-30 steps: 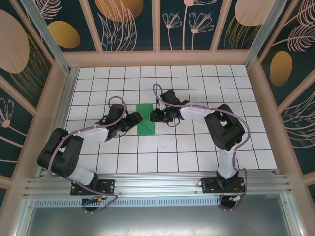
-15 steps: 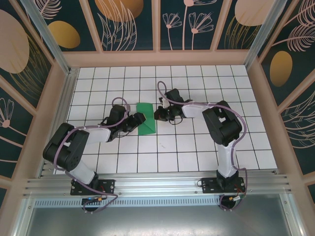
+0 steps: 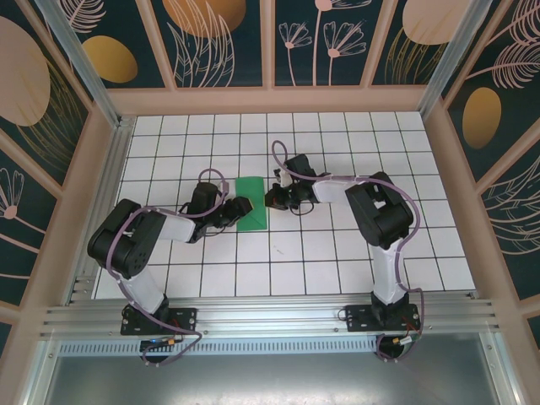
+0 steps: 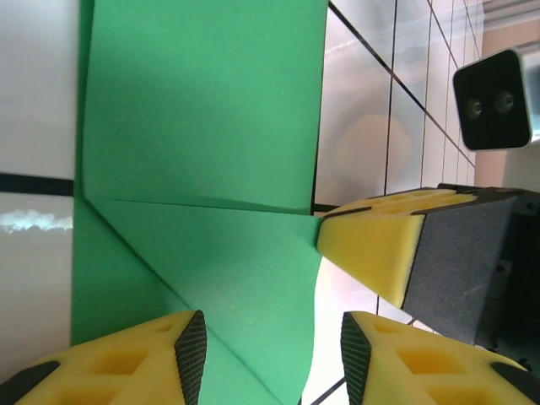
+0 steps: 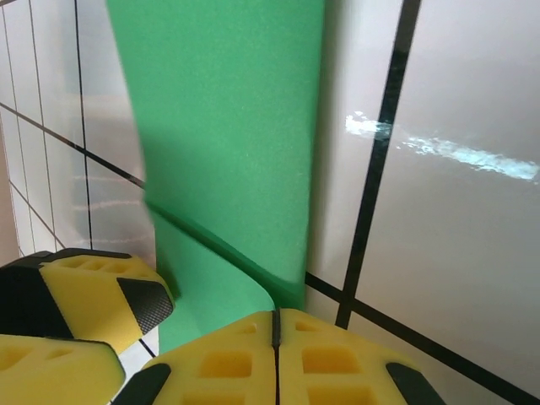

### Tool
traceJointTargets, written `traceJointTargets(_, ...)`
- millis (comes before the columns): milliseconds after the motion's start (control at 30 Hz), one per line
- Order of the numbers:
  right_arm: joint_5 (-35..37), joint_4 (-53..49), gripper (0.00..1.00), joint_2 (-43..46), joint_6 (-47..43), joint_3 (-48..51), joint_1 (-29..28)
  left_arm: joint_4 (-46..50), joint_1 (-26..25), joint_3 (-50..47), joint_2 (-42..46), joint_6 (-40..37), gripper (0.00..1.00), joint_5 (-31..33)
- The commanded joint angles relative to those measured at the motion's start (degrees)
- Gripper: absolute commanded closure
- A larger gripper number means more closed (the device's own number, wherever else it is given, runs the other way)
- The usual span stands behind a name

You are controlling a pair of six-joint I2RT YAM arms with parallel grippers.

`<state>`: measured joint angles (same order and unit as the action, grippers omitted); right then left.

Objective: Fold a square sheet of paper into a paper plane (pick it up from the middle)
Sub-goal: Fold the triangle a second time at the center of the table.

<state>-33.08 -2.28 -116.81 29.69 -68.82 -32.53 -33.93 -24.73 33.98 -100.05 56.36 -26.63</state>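
Touching the green paper [image 3: 251,204]: right gripper [image 3: 269,199].

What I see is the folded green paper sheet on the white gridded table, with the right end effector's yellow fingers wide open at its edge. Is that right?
Not quite: the right wrist view shows the right end effector shut, yellow fingers pressed together. The folded green paper sheet lies on the white gridded table, those fingers at its edge.

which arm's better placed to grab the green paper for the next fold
Left, probably: the left gripper stands half open over the folded green paper, ready to pinch it. The right gripper is shut, its tip at the paper's edge.
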Motion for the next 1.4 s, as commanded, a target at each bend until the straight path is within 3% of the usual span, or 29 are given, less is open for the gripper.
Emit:
traceJointTargets(0, -0.6, 0.9, 0.92, -1.4, 1.1, 1.0, 0.6, -2.2, 0.3, 0.7, -1.7, -1.5, 0.51, 0.0)
traceJointTargets(233, -0.1, 1.5, 0.92, -1.5, 2.8, 2.1, 0.9, -3.2, 0.2, 0.1, -1.8, -1.0, 0.51, 0.0)
traceJointTargets(533, -7.2, 12.1, 0.91, 1.1, 7.5, 6.8, 3.4, 1.4, 0.2, 0.6, -1.1, -1.0, 0.46, 1.8)
traceJointTargets(767, -7.5, 13.1, 0.78, 1.2, 8.5, 7.4, 4.0, 2.1, 0.2, 1.0, 0.0, -1.0, 0.43, 1.6)
traceJointTargets(1000, -5.9, 11.6, 0.86, 0.9, 8.4, 7.2, 4.0, 3.3, 0.2, 1.2, 0.3, -1.1, 0.43, 1.5)
traceJointTargets(1367, -5.0, 10.6, 0.92, -0.3, 8.9, 6.9, 4.2, 4.7, 0.3, 2.9, -1.2, -1.4, 0.46, 1.2)
